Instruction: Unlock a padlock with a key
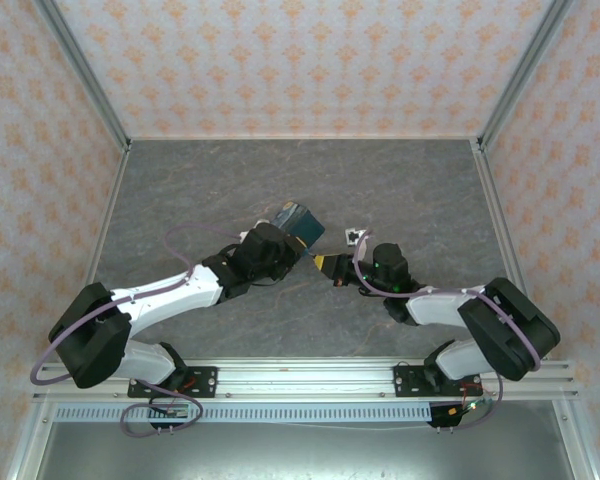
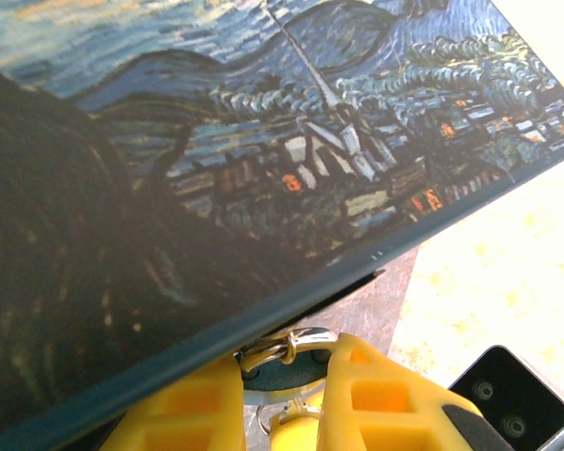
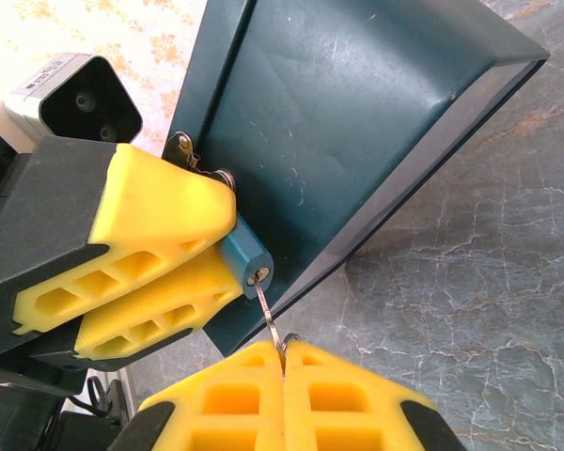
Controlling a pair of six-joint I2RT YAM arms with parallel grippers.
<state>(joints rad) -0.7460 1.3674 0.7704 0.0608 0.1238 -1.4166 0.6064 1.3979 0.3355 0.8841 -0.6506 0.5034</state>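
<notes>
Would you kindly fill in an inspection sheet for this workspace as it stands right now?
Surface: grey marbled table, no spills seen.
Job's things: blue padlock at the edge of the painted tin; key in its keyhole.
Clutter: none seen on the table.
Grippers: left gripper, jaws shut on the padlock; right gripper, jaws shut on the key.
Cables: purple cable looping along the left arm, another along the right arm.
Surroundings: orange-patterned walls on three sides.
</notes>
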